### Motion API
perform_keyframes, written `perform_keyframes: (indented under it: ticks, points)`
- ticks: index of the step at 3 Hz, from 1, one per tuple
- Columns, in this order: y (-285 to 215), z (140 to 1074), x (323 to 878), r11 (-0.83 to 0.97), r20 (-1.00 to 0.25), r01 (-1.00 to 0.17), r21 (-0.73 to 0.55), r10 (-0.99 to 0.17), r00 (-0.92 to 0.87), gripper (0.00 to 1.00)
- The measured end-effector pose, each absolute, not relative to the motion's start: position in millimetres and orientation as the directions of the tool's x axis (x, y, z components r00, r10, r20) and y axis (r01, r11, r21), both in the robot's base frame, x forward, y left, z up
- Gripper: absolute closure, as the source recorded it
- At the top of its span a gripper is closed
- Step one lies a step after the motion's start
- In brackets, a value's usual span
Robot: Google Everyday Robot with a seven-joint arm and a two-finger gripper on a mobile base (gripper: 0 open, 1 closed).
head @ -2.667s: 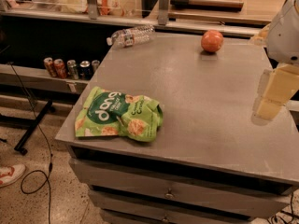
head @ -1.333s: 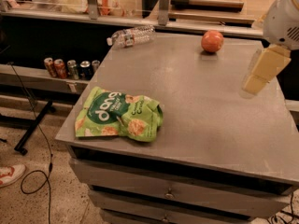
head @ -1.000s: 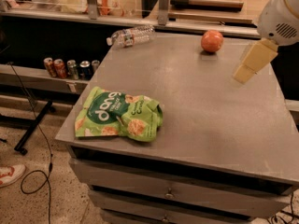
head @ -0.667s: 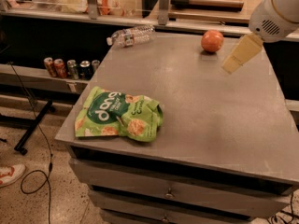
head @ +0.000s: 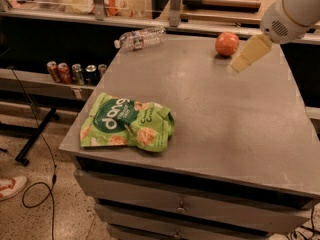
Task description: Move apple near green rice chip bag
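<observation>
Claw (head: 239, 63) beside apple (head: 227, 43), bottle (head: 140, 38) well apart

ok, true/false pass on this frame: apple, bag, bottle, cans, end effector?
1. The apple sits near the far edge of the table. True.
2. The bag touches the apple. False: it lies at the near left corner, far from the apple.
3. The end effector has lifted the apple. False: the apple rests on the table, with the end effector close beside it.
4. A bottle lies on its side at the far edge. True.
5. Cans stand on the table. False: they stand on a lower shelf to its left.
</observation>
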State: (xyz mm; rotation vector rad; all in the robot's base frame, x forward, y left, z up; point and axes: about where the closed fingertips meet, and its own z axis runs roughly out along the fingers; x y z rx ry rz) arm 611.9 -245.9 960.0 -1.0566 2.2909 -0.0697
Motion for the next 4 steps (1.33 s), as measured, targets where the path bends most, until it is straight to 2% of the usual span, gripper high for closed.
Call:
perform_keyframes:
  ticks: [2, 4]
  points:
    - [-255, 942, 695, 0.818, -0.643, -0.523, -0.237, -0.536, -0.547, 0.00]
    - [-265, 922, 749, 0.901, -0.661, -0.342, -0.266, -0.429, -0.615, 0.00]
